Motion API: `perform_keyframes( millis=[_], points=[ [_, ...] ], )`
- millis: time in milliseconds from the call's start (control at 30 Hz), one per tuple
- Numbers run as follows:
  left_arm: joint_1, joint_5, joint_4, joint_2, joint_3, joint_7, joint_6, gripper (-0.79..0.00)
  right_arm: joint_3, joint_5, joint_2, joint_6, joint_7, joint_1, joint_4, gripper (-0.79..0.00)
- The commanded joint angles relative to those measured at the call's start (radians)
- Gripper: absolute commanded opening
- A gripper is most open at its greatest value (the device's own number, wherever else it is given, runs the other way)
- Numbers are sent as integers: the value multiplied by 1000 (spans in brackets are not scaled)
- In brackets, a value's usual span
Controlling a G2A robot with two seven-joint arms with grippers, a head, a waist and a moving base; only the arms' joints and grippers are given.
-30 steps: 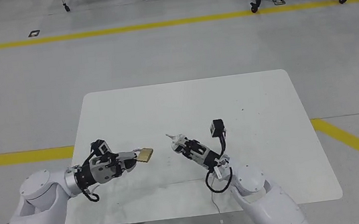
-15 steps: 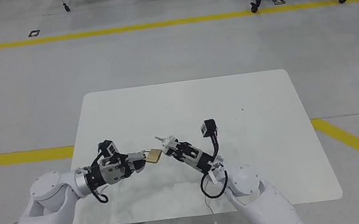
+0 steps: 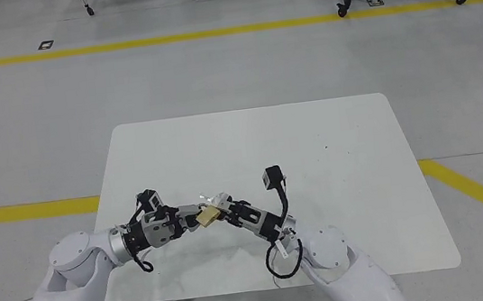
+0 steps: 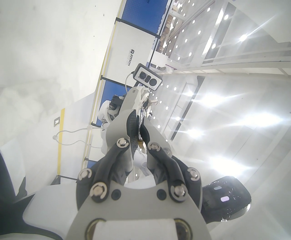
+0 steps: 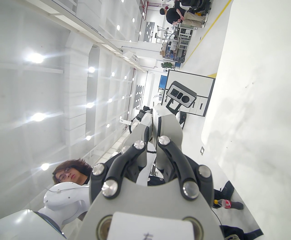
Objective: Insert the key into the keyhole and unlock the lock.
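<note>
- Left end effector (image 3: pixel 188 221) pinches the brass lock (image 3: pixel 205 216) between its fingers, over the desk (image 3: pixel 340 138).
- Right end effector (image 3: pixel 224 209) is clamped on the key (image 3: pixel 217 209), with the lock right at its tips.

Small brass lock (image 3: pixel 206 216), boxy body (shackle end hidden), held over the white table (image 3: pixel 331 139) left of its centre

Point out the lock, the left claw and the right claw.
lock (image 3: pixel 206 216): top view, brass body.
left claw (image 4: pixel 139 130): left wrist view, between its fingertips.
right claw (image 5: pixel 155 126): right wrist view, between its fingertips.
</note>
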Motion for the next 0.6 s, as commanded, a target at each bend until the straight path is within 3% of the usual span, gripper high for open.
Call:
perform_keyframes(
  millis=[0, 567],
  points=[
    [-1, -7, -1, 0, 1, 4, 0, -785, 1, -9, 1, 5, -1, -2, -6, -785],
    [-25, -73, 66, -5, 32, 66, -1, -785, 19, -3, -2, 10, -33, -18, -27, -785]
  ],
)
